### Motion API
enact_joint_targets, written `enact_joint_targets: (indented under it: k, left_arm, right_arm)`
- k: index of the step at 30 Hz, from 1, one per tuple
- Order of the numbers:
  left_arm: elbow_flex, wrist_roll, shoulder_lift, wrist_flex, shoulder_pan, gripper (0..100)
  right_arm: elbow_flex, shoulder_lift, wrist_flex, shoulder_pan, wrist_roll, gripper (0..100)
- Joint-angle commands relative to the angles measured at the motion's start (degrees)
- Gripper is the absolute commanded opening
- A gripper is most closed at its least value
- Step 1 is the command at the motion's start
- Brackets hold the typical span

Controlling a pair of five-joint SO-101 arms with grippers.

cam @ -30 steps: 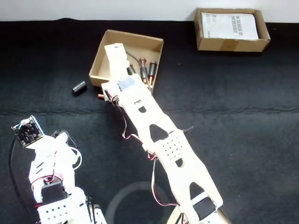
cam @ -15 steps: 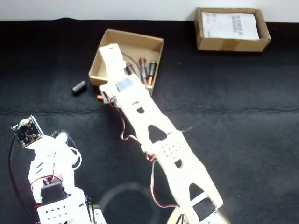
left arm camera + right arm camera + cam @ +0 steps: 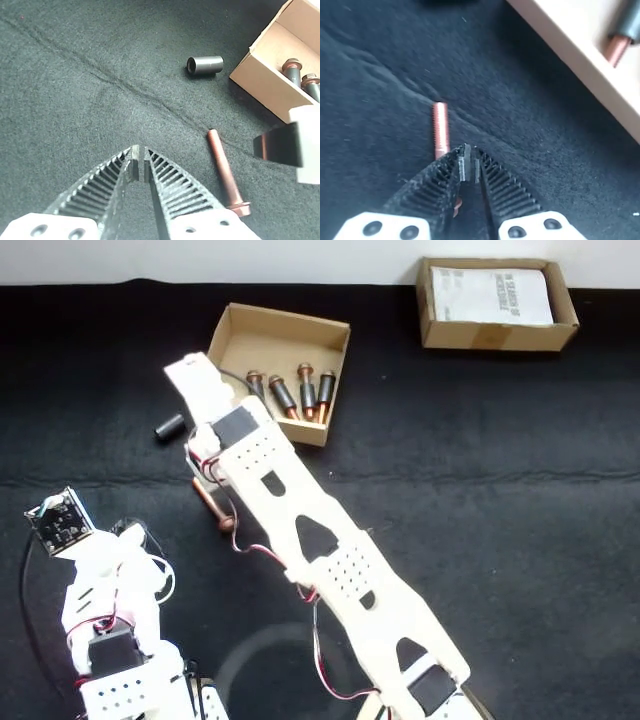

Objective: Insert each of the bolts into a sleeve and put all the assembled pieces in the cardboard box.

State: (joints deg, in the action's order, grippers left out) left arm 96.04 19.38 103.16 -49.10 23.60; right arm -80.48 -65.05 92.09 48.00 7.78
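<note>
The cardboard box [image 3: 229, 336] stands at the back and holds several bolt-in-sleeve pieces [image 3: 283, 395] side by side. One loose black sleeve [image 3: 170, 426] [image 3: 205, 65] lies on the mat left of the box. A loose copper bolt [image 3: 213, 505] [image 3: 226, 170] [image 3: 440, 129] lies nearer the front, beside the right arm [image 3: 262, 455]. My right gripper [image 3: 469, 165] is shut and empty just above the bolt's shank, near its threaded end. My left gripper [image 3: 139, 167] is shut and empty, low over bare mat, short of the bolt and sleeve.
A second cardboard box [image 3: 497, 302] with a printed sheet inside sits at the back right. The box wall [image 3: 580, 60] runs close beside my right gripper, with a copper bolt tip [image 3: 617, 47] showing behind it. Black mat [image 3: 500, 500] covers the table.
The right arm swung left and toward the front, out from over the cardboard box, uncovering the pieces inside and the loose bolt. The left arm has not moved.
</note>
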Motion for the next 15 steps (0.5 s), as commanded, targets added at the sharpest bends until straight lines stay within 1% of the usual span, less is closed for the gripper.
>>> enact_joint_targets:
  k: [1,8,11,15]
  left_arm:
    - [1.10,0.09,0.04,0.88,0.66,4]
    - [1.10,0.09,0.13,0.88,1.10,4]
    - [1.10,0.18,0.13,3.78,5.49,4]
    - [1.10,0.18,0.13,5.36,11.21,3]
  right_arm:
    - [-4.26,4.35,0.75,0.31,-0.62,0.7]
    - [-3.91,4.18,1.89,1.54,-0.62,0.7]
    - [-3.82,4.18,2.33,1.71,-0.18,0.7]
    - [-3.82,4.18,7.43,2.15,-0.18,0.7]
